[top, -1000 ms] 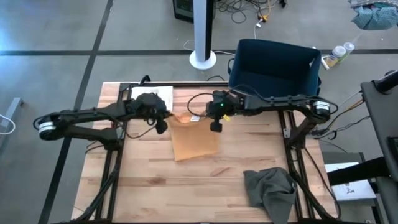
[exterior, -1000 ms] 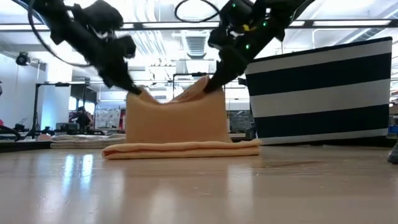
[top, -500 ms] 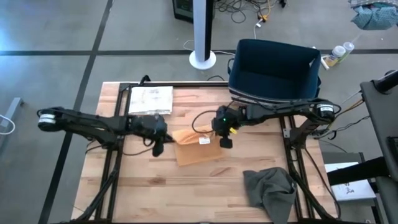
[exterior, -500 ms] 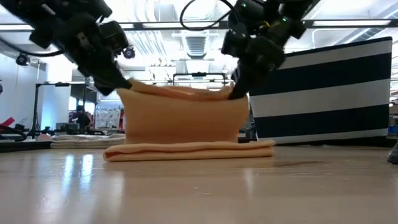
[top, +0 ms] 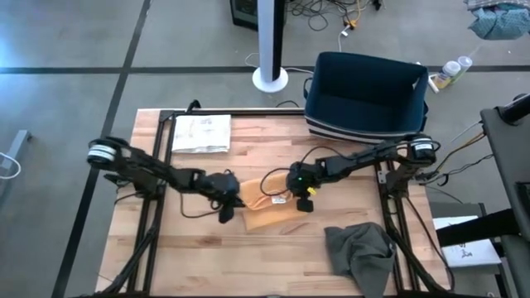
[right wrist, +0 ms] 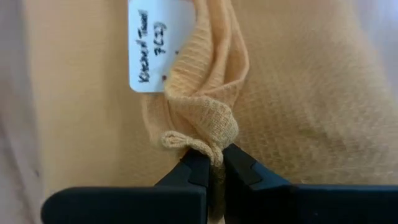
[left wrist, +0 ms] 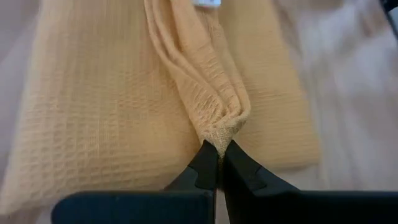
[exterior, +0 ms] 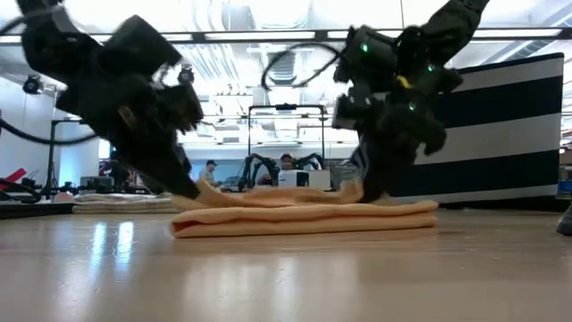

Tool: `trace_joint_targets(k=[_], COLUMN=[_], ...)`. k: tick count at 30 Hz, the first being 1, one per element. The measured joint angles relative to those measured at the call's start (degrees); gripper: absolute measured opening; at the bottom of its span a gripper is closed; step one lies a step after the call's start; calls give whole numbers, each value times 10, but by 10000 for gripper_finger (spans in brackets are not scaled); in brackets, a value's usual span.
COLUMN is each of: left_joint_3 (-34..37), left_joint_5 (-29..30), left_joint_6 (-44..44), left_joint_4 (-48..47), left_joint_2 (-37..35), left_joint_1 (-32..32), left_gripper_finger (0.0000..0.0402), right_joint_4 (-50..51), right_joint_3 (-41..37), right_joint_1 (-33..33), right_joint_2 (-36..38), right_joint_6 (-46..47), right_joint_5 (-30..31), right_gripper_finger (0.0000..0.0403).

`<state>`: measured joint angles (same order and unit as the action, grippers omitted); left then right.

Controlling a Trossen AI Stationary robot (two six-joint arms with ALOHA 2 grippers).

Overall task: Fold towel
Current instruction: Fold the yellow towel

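An orange towel (top: 269, 213) lies folded on the wooden table, a white label (right wrist: 152, 46) near its held edge. My left gripper (top: 227, 215) is shut on the upper layer's left corner, low over the towel (exterior: 304, 217). At the right corner my right gripper (top: 305, 204) is shut on the same layer. In the low view the upper layer sags between the two grippers (exterior: 192, 190) (exterior: 371, 192) onto the layers below. My left gripper pinches a bunched corner of the towel's upper layer (left wrist: 219, 138) between its two fingertips, slanting down from the table's left. The cloth runs slack from the fingers onto the folded towel. My right gripper pinches a gathered corner of the upper layer (right wrist: 210, 144) beside the label between its two fingertips, slanting down from the right. The cloth lies slack on the lower layers.
A navy striped bin (top: 367, 91) stands at the table's far right. A crumpled grey cloth (top: 360, 252) lies at the near right corner. A flat white folded item (top: 201, 132) rests at the far left. Bare wood lies along the near left.
Both grippers have gone toward the table's near edge and down, still shut on the towel's corners. The raised upper layer has been carried over the lower layer and now lies almost flat on it, so the towel is shorter from far to near.
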<state>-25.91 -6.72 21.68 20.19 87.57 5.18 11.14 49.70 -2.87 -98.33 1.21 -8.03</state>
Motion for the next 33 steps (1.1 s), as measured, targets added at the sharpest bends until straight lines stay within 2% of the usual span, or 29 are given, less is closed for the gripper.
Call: trace_joint_targets(k=[7,12,17,24,28,33], left_joint_3=[-12,-8,-2,0,1,-4], left_joint_5=[-12,-24,-16,-7,-7,-12], left_joint_6=[0,-14,-43,-103,-140,-189], left_joint_4=[26,10,-90,-220,-260,-275], left_joint_2=[75,65,-16,-168,-250,-307], left_joint_1=[-11,-34,-63,-129,-179,-265], left_gripper_finger=[0,0,0,0,0,0], right_joint_4=[-25,-17,-13,-14,-12,-24], right_joint_3=[-1,6,22,59,76,100], right_joint_1=[0,0,-3,-13,-31,-77], right_joint_2=[-9,1,23,32,32,30], right_joint_6=[-5,-7,-19,-53,-83,-108], right_joint_5=[1,5,10,37,37,69], right_gripper_finger=[8,8,8,8,8,8])
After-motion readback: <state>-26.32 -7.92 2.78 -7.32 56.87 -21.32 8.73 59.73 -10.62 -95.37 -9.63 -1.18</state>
